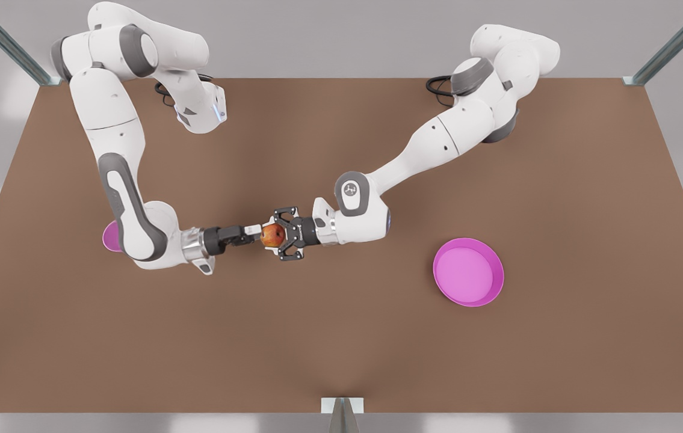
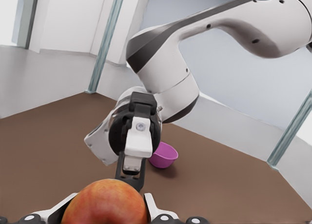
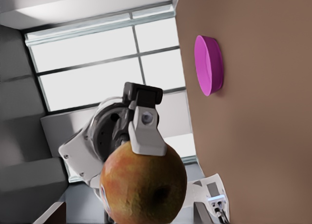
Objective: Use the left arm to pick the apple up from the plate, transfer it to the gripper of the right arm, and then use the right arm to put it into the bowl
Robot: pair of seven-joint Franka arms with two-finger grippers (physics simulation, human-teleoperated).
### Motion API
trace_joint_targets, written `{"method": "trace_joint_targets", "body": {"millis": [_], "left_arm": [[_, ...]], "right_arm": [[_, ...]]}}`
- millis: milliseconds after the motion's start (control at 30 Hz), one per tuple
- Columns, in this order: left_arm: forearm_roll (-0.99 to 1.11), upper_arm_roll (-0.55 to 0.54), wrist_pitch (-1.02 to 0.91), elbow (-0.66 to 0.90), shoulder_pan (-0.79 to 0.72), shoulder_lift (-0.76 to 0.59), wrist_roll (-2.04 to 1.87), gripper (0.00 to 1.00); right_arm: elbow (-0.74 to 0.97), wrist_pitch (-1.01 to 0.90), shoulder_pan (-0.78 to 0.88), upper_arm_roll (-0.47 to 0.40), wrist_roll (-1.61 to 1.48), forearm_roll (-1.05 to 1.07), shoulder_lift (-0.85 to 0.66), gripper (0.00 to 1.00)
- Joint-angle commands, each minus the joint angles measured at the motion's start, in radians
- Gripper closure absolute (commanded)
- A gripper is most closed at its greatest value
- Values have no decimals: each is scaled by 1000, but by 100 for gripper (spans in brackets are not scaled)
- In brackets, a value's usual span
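Note:
The red-orange apple [image 1: 272,236] hangs in mid-air over the middle of the table, between both grippers. My left gripper [image 1: 278,236], the black open-linkage one, comes in from the front view's right and is shut on the apple [image 2: 105,202], its white pads [image 2: 152,205] hugging both sides. My right gripper [image 1: 254,230], slim and black behind a silver cuff, nears the apple from the front view's left. In the right wrist view it [image 3: 146,136] is open, not yet touching the apple [image 3: 146,190]. The wide pink plate [image 1: 467,273] lies empty. The small pink bowl [image 1: 109,236] is half hidden behind the right arm.
The brown table [image 1: 341,349] ends in metal frame posts at its corners and front edge. The bowl [image 2: 163,155] sits behind my right gripper [image 2: 134,160] in the left wrist view. The plate [image 3: 209,65] shows beyond the apple in the right wrist view.

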Motion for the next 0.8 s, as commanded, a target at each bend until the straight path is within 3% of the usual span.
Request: {"method": "trace_joint_targets", "body": {"millis": [0,567,767], "left_arm": [[0,0,-10,1,-3,-1,118,42],[0,2,-10,3,-4,1,118,42],[2,3,-10,1,-4,-1,118,42]], "right_arm": [[0,5,1,9,-304,4,2,3],[3,57,28,37,-359,41,26,4],[3,53,30,40,-367,41,23,22]]}}
